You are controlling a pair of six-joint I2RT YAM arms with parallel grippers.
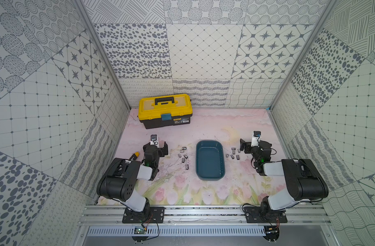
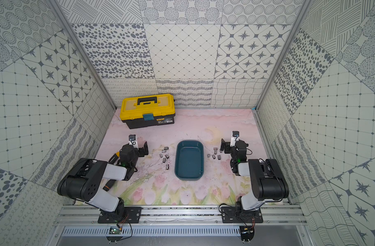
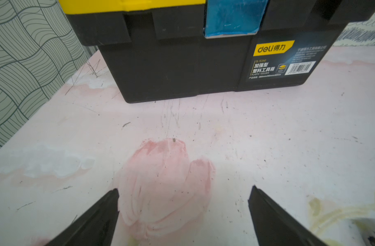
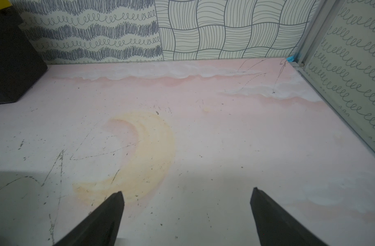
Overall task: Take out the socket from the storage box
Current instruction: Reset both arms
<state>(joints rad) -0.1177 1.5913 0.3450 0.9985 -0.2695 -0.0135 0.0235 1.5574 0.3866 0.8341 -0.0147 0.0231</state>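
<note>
Storage box (image 1: 210, 161) sits central on the mat (image 1: 203, 123), sockets (image 1: 183, 156) lie loose outside both long walls; left gripper (image 3: 183, 190) and right gripper (image 4: 187, 191) hover spread wide, holding nothing, well clear of its rim.

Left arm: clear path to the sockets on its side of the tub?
Probably yes. The left gripper is open and empty; the sockets lie loose on the table between it and the tub, and nothing covers them.
</note>
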